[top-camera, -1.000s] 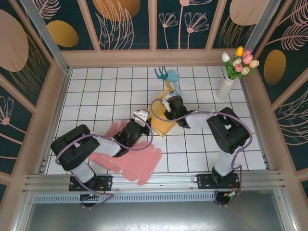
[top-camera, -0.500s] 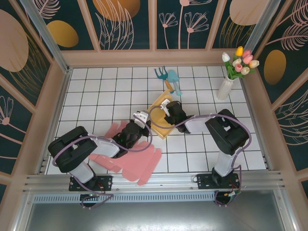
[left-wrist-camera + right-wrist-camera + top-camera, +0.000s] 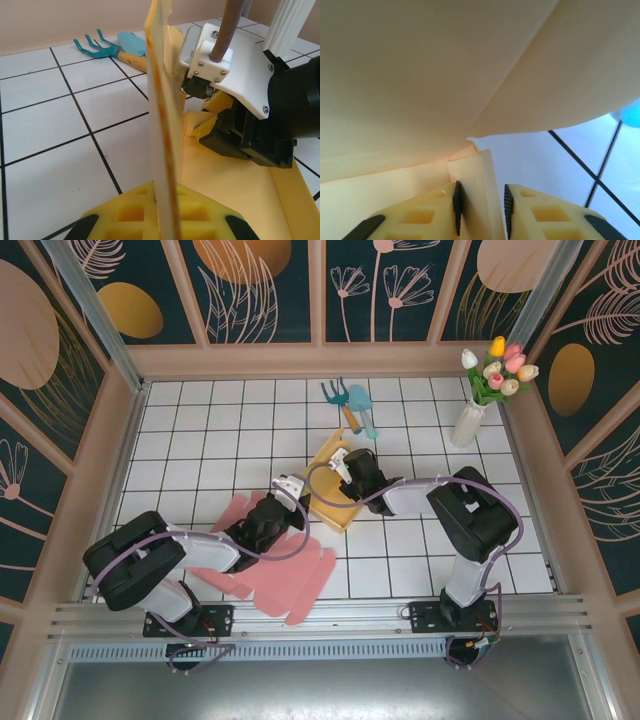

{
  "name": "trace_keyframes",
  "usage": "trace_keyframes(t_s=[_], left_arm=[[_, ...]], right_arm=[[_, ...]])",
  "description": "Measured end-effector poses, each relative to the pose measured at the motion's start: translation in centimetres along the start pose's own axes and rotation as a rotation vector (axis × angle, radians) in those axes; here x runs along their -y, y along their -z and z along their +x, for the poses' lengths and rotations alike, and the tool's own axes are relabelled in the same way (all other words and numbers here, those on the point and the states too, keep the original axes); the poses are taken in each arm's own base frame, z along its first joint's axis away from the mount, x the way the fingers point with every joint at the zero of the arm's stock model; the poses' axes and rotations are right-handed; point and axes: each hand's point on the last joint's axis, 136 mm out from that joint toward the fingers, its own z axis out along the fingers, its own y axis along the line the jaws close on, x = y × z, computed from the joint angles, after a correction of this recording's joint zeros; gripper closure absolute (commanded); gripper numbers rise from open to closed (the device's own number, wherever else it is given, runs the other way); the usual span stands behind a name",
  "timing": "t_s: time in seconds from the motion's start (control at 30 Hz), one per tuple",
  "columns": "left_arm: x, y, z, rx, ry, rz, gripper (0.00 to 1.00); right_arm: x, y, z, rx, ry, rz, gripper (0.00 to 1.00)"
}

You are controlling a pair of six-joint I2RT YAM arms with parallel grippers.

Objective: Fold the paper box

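White tiles (image 3: 200, 430) — paper box (image 3: 235, 195) wall pinched in left gripper (image 3: 164, 217).

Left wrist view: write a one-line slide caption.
Left gripper holds a wall of the yellow paper box upright, edge-on, while the right gripper reaches inside it.

A white tiled tabletop (image 3: 200, 430) with dark grout lines is walled on three sides by dark panels (image 3: 260, 290) painted with pale flowers and orange ovals, set in light wooden frames. Near the far wall lie two toy garden tools side by side: a teal hand rake (image 3: 332, 391) with a wooden handle and a teal trowel (image 3: 360, 398) just right of it (both lie flat on the tiles in the left wrist view). At the far right corner a white ribbed vase (image 3: 465, 425) stands upright, holding tulips (image 3: 500, 368) in yellow, pink and white. An aluminium rail (image 3: 320, 618) runs along the near edge
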Motion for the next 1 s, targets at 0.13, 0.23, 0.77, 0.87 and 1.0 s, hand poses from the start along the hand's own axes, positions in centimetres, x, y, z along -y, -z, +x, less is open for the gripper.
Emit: trace_keyframes(t_s=[0.13,0.23,0.77,0.87,1.0], left_arm=[[0.0,0.6,0.2,-0.005,-0.001,0.011,1.00],[0.1,0.7,0.3,-0.007,-0.001,0.019,1.00],[-0.2,2.4,0.7,-0.017,0.028,0.036,1.00],[-0.3,2.8,0.5,-0.012,0.040,0.040,1.00],[-0.3,2.9,0.5,-0.011,0.045,0.040,1.00]], right_arm=[[-0.7,0.0,0.4,-0.038,-0.004,-0.094,0.67],[-0.8,-0.2,0.7,-0.062,-0.024,-0.160,0.67],[-1.7,-0.2,0.5,-0.053,-0.023,-0.203,0.79],[-1.7,-0.2,0.1,-0.038,-0.024,-0.199,0.77],[-1.4,-0.2,-0.1,-0.028,-0.029,-0.188,0.73]])
